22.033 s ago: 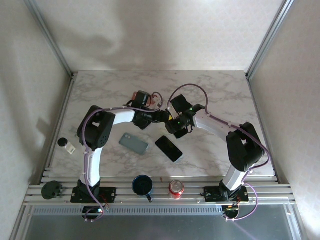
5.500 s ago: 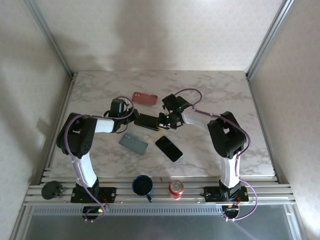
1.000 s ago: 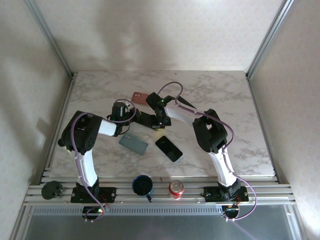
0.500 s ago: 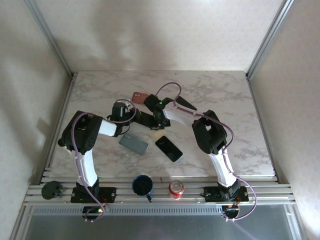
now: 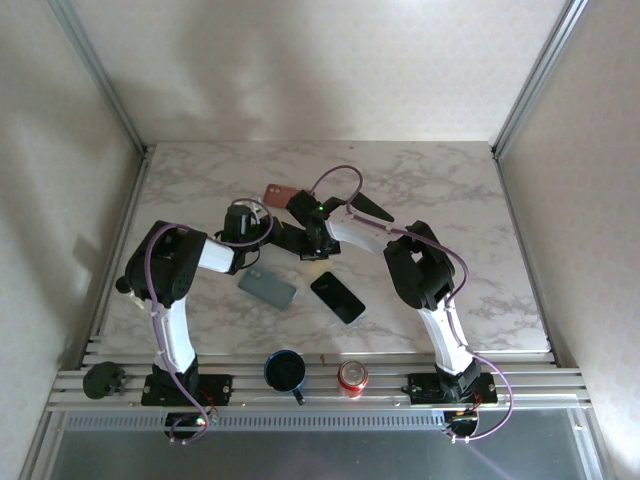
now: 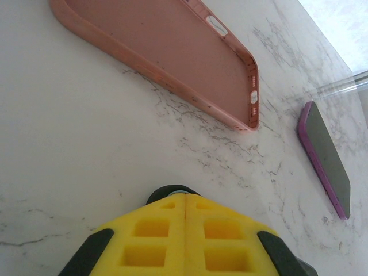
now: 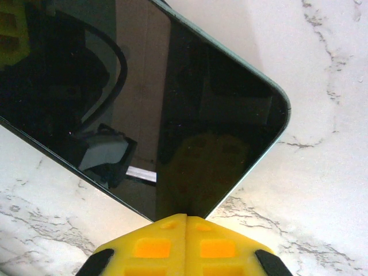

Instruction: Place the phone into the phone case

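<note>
A black-screened phone (image 5: pixel 292 238) with a pale green edge lies flat on the marble table (image 5: pixel 430 190) between my two grippers. In the right wrist view the phone (image 7: pixel 144 98) stretches away, and my right gripper (image 7: pixel 185 217), shut, has its yellow tips against the phone's near edge. My left gripper (image 6: pixel 185 196) is shut too, and a dark rounded corner peeks out under its tips. Beyond it lies the pink phone case (image 6: pixel 167 54), open side up. From above, the case (image 5: pixel 279 193) sits just behind the phone, partly under the right arm, with the left gripper (image 5: pixel 267 235) and the right gripper (image 5: pixel 318 243) at the phone's two ends.
A grey-green phone-shaped slab (image 5: pixel 267 288) and a second dark phone (image 5: pixel 337 297) with a pale rim (image 6: pixel 325 158) lie nearer the front. A dark blue mug (image 5: pixel 285 371) and a red can (image 5: pixel 352 376) stand on the front rail. A black object (image 5: pixel 103 380) sits at the front left.
The right gripper has edged slightly left against the phone's end. The left arm has stayed almost still, and both grippers remain shut.
</note>
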